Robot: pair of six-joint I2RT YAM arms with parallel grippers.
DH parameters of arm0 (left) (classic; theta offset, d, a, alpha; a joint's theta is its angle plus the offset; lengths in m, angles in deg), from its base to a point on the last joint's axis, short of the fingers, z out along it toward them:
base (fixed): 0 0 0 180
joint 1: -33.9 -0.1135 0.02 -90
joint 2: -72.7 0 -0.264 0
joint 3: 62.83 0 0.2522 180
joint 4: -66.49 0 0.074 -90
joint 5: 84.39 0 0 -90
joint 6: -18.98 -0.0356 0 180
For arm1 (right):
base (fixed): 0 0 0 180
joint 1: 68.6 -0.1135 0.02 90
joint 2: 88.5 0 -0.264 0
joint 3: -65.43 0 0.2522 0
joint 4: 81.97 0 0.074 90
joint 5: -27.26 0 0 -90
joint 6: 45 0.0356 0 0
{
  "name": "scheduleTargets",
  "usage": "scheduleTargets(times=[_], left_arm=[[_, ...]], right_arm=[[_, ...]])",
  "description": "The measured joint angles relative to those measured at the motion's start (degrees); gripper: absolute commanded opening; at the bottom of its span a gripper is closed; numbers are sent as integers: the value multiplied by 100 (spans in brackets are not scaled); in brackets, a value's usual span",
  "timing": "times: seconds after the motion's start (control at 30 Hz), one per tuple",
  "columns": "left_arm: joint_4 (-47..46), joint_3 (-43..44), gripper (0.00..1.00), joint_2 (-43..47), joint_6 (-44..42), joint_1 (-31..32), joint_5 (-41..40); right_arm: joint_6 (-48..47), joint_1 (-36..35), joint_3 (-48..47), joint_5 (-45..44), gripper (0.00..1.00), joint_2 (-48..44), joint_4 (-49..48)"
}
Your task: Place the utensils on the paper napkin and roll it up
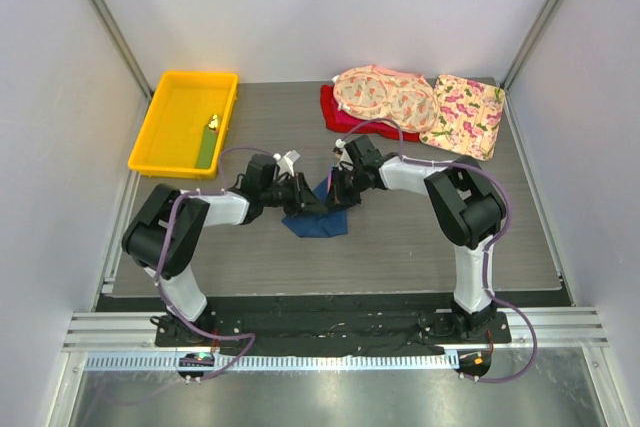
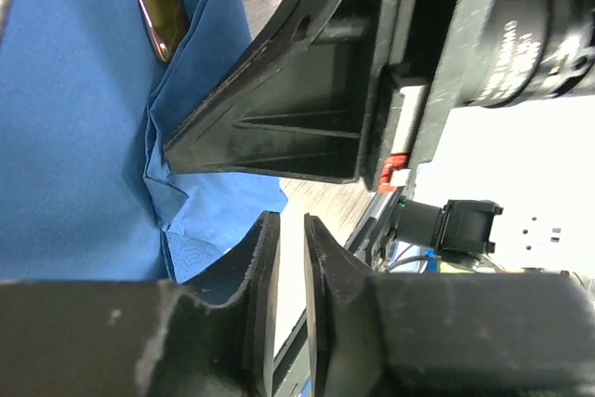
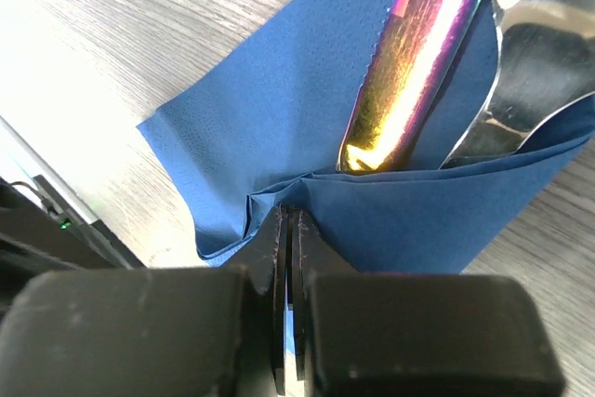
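The dark blue paper napkin [image 1: 318,219] lies folded on the table between my two grippers. In the right wrist view the napkin [image 3: 279,109] wraps the utensils: an iridescent purple-gold handle [image 3: 418,53] and a silver piece [image 3: 539,62] stick out of the fold. My right gripper [image 3: 289,220] [image 1: 335,190] is shut on the napkin's folded edge. My left gripper [image 2: 290,225] [image 1: 303,199] is beside the napkin [image 2: 74,137], its jaws a thin slit apart with nothing between them. A gold-toned handle [image 2: 158,6] shows there, and one right-gripper finger [image 2: 279,118] fills the middle.
A yellow bin [image 1: 150,132] stands at the back left with a green strip [image 1: 207,150] and a tiny yellow object [image 1: 213,123] inside. Two pink floral cloths [image 1: 385,97] [image 1: 462,115] and a red cloth [image 1: 335,115] lie at the back right.
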Motion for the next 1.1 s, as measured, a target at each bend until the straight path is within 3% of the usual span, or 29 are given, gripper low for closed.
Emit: scheduleTargets(times=[0.33, 0.5, 0.63, 0.73, 0.83, 1.1], left_arm=[[-114, 79, 15, -817, -39, 101, -192], [42, 286, 5, -1027, -140, 94, -127], [428, 466, 2, -1029, -409, 83, -146], [682, 581, 1, -1023, -636, 90, -146], [866, 643, 1, -988, -822, 94, -177], [1283, 815, 0, -957, -1182, 94, -208]], right_arm=[[219, 116, 81, 310, 1, 66, -181], [321, 175, 197, 463, 1, 63, -387], [334, 254, 197, 531, 17, 61, -402], [275, 326, 76, 555, 22, 52, -313], [199, 411, -184, 525, 21, 15, -192], [101, 382, -374, 313, 7, -400, -140]])
